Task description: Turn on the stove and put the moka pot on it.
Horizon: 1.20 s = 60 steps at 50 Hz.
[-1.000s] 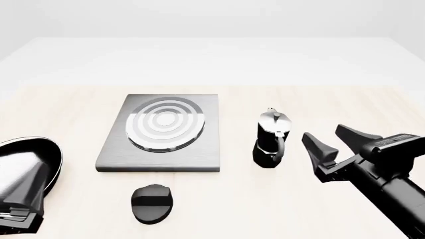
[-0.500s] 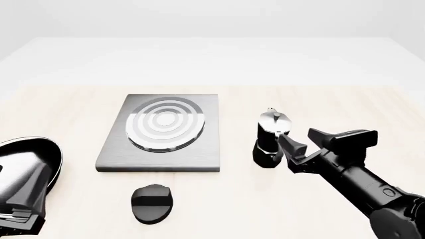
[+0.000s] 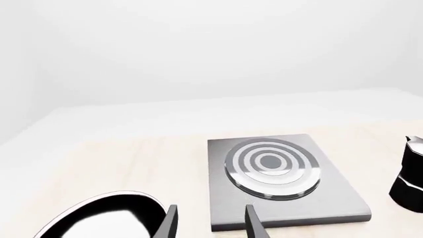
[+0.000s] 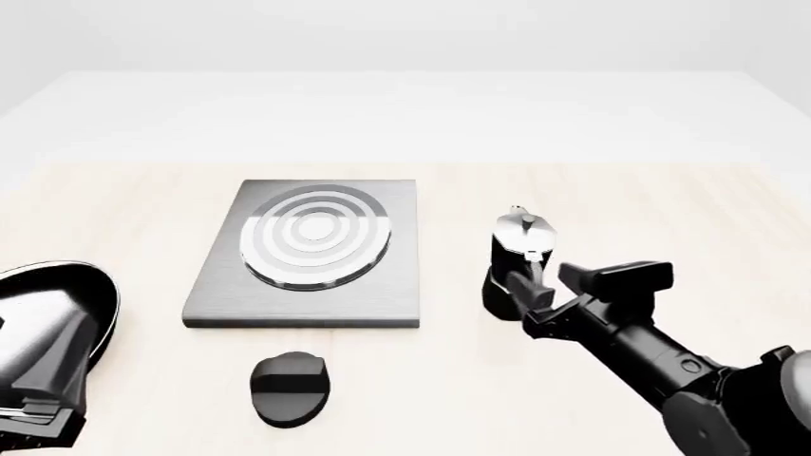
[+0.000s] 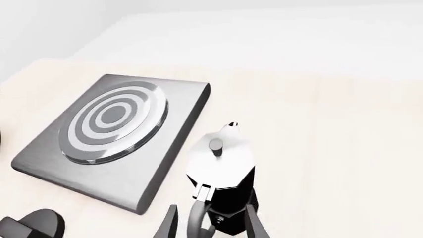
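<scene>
The stove [image 4: 308,255] lies left of centre in the front view, its knob [image 4: 291,388] below it. The moka pot [image 4: 518,263] stands upright right of centre; the right gripper [image 4: 576,283], jaws wide, straddles its handle. The left gripper [image 3: 209,227] hangs open by the frying pan [image 4: 57,313] at lower left.

No readable text anywhere (no labels, brands or numbers).

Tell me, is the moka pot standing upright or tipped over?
Upright. The moka pot stands on its base on the table, lid knob on top, right of the stove.
</scene>
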Each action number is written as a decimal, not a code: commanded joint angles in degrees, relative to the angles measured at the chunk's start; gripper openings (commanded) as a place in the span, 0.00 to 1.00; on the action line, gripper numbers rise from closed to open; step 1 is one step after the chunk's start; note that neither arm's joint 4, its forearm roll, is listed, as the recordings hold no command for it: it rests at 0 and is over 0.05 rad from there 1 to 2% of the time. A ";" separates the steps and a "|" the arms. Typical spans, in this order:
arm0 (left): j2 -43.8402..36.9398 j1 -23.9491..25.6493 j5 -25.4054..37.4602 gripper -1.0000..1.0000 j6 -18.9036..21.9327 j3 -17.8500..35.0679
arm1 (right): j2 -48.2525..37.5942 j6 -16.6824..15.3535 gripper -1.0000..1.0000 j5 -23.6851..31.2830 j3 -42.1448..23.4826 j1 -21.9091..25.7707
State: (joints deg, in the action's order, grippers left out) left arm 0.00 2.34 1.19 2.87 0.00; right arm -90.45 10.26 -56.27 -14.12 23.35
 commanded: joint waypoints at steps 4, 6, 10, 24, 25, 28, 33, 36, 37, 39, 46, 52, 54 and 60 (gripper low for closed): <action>0.00 -0.26 0.43 1.00 -0.29 0.00 | -5.10 1.14 1.00 -2.62 -1.15 1.52; 0.00 -0.23 0.52 1.00 -0.37 0.00 | -5.95 1.27 1.00 -2.99 -1.42 1.69; 0.00 -0.28 0.51 1.00 -0.44 0.00 | -6.25 1.22 1.00 -3.06 -1.53 1.89; 0.00 -1.08 1.06 1.00 -0.90 0.00 | 4.08 -9.09 0.00 2.65 -0.96 2.17; 0.00 -1.11 1.05 1.00 -0.94 0.00 | 4.50 -9.55 0.00 3.02 -1.05 2.09; 0.00 -1.11 1.03 1.00 -0.93 0.00 | 6.39 -11.31 0.00 5.33 -2.18 3.06; 0.00 -0.97 1.13 1.00 -0.75 0.00 | 7.83 -15.03 0.00 8.66 -4.79 4.68; 0.00 -1.17 1.13 1.00 -0.73 0.00 | 9.00 -16.64 0.00 11.24 -6.83 5.30; 0.00 -1.21 1.10 1.00 -0.74 0.00 | 9.47 -17.47 0.00 12.09 -7.57 5.73; 0.00 -1.29 1.15 1.00 -0.79 0.00 | 9.98 -19.05 0.00 13.67 -9.47 5.89; 0.00 -1.47 1.26 1.00 -1.12 0.00 | 9.51 -22.05 0.00 17.96 -16.64 8.43; 0.00 -1.35 1.56 1.00 -1.00 0.00 | 6.83 -21.20 0.00 17.95 -21.97 10.52; 0.00 -1.24 1.76 1.00 -1.13 0.00 | 6.12 -20.77 0.00 17.52 -23.51 10.74; 0.00 -1.06 2.24 1.00 -1.23 0.00 | 1.22 -19.36 0.00 17.29 -30.22 11.56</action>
State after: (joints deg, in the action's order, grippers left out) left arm 0.00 1.15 2.88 1.76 0.00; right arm -85.13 -9.54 -39.87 -34.71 32.87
